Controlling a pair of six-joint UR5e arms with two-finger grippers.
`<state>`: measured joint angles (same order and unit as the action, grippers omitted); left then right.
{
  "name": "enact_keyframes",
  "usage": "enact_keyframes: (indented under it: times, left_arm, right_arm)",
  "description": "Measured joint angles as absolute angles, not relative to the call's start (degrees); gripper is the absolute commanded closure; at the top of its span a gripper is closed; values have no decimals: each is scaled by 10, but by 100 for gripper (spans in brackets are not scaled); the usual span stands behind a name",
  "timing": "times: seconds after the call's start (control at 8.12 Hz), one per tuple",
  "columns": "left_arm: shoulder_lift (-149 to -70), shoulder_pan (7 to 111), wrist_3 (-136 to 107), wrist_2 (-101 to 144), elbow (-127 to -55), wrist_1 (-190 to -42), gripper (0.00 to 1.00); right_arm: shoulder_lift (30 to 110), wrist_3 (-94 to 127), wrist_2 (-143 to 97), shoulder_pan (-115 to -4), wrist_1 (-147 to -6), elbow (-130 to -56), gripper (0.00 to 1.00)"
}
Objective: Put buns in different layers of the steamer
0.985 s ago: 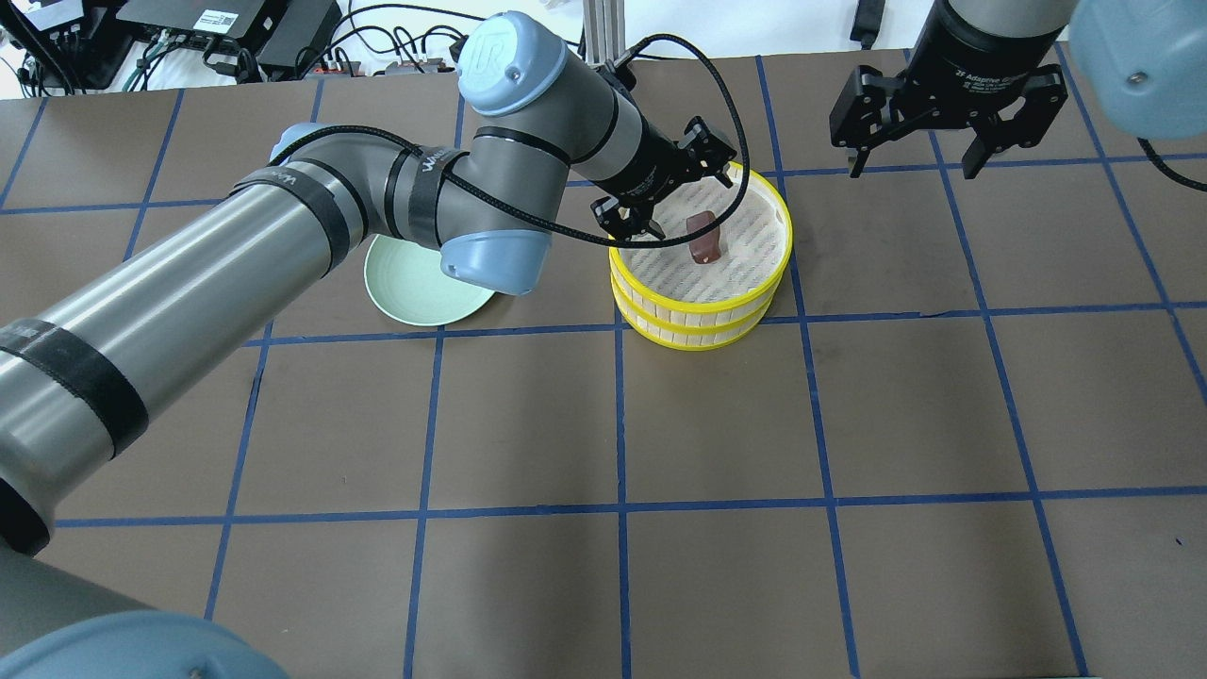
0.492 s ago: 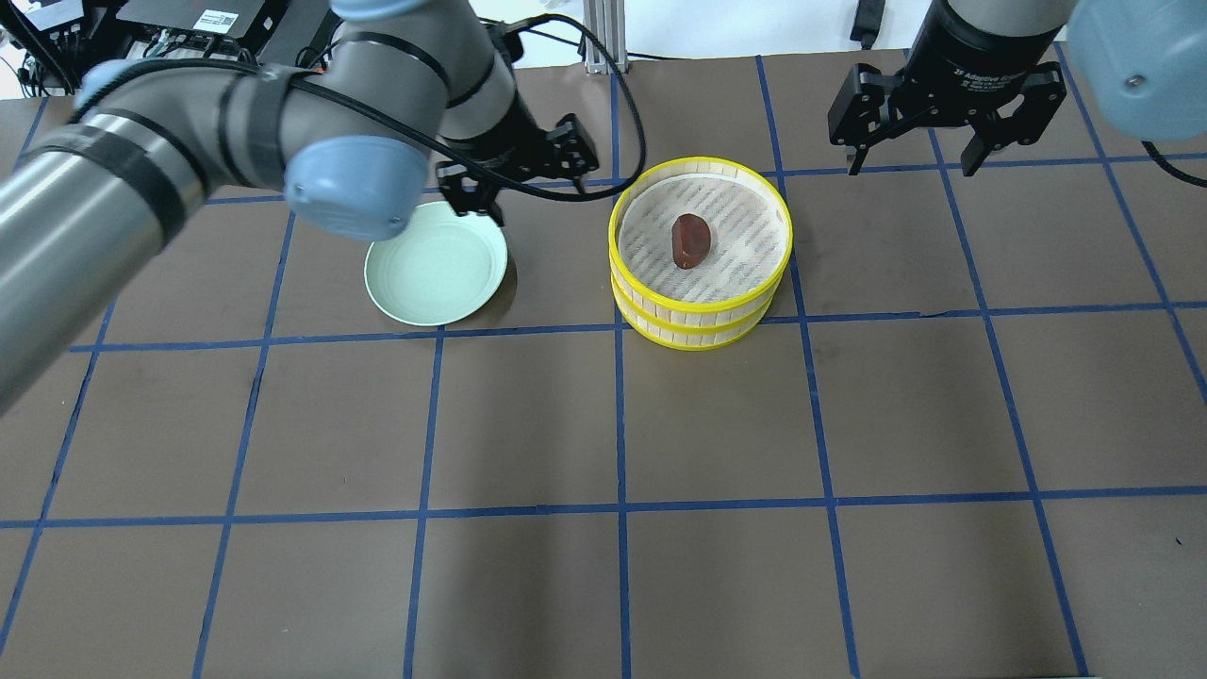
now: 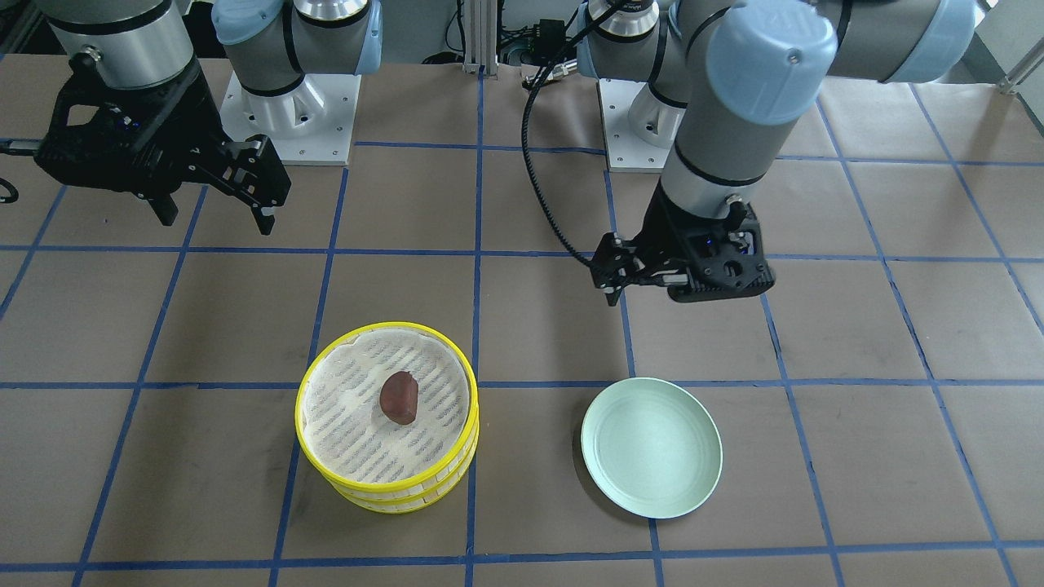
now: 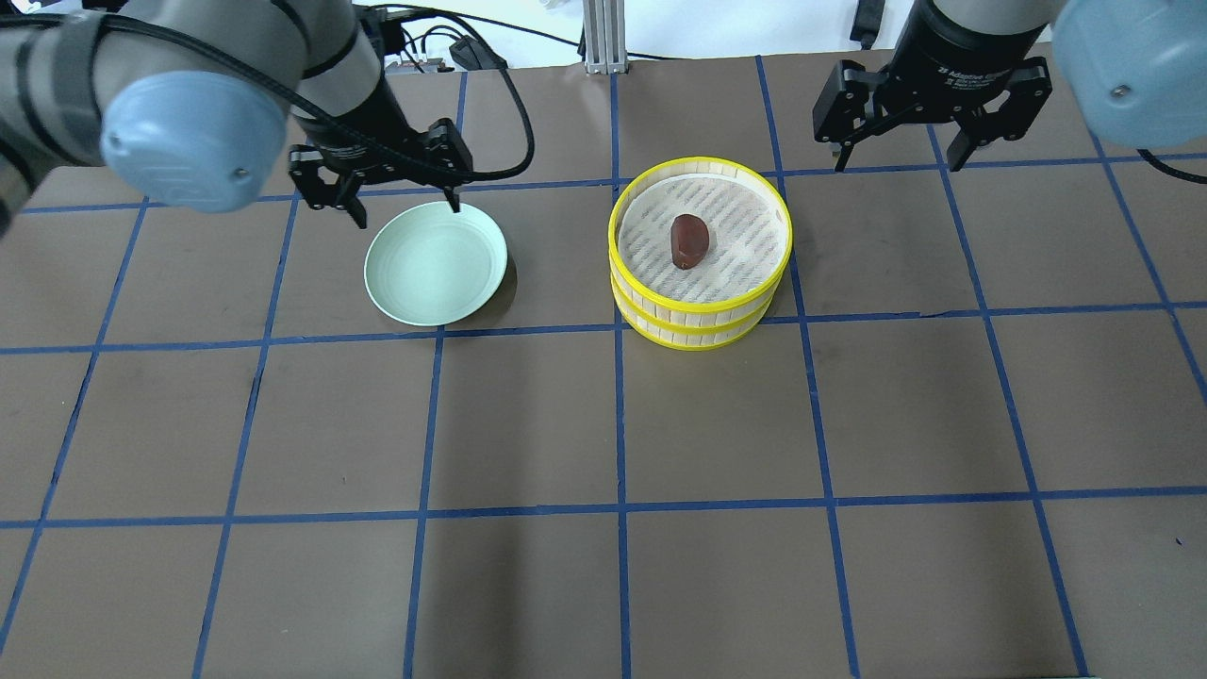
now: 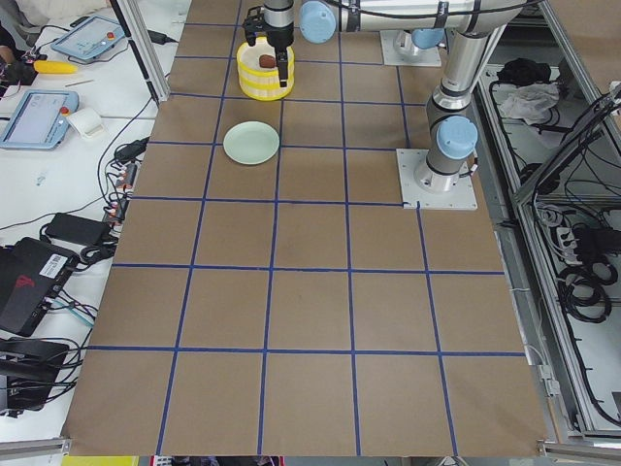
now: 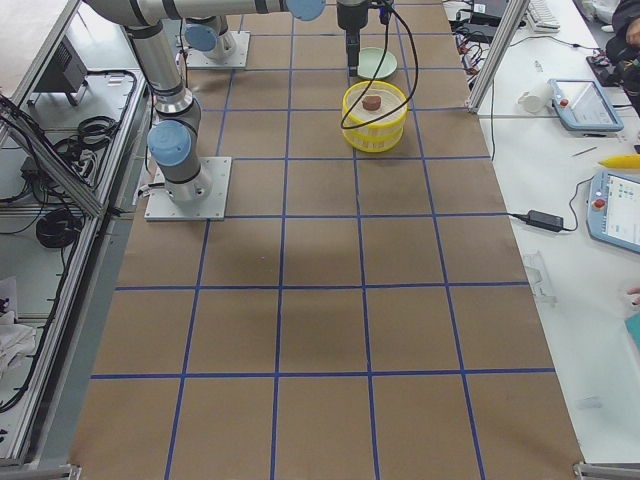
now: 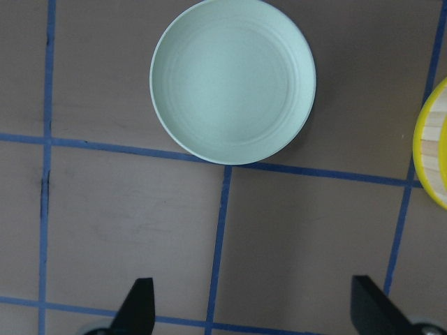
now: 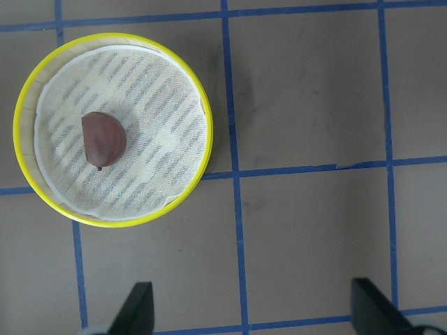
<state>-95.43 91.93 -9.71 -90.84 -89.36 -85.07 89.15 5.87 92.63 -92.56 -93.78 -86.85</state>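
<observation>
The two-tier steamer (image 4: 702, 323) stands stacked, yellow rims and white cloth liner on top. The dark reddish-brown bun (image 4: 688, 240) lies alone on the top liner; it also shows in the front view (image 3: 399, 397) and the right wrist view (image 8: 103, 139). The cream-white bun is hidden or out of view. My left gripper (image 4: 405, 213) is open and empty, hovering over the far edge of the pale green plate (image 4: 436, 269). My right gripper (image 4: 899, 165) is open and empty, hovering beyond and to the right of the steamer.
The green plate (image 7: 232, 80) holds nothing. The table is brown paper with a blue tape grid. Cables and electronics lie past the far edge. The steamer's yellow rim (image 7: 427, 157) shows at the right edge of the left wrist view.
My left gripper rose from above the brown bun on the steamer's top tier and swung left to above the plate's far edge. The bun now lies flat on the liner. The right gripper barely moved.
</observation>
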Motion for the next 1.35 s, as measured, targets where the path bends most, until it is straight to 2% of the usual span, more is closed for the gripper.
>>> enact_keyframes:
  times: [0.62,1.35]
  left_arm:
    - [-896,896,-83,-911,-903,-933,0]
    - [-890,893,-80,-911,-907,-954,0]
  right_arm:
    - [893,53,926,-935,-939,-871,0]
    - [895,53,925,-936,-939,-871,0]
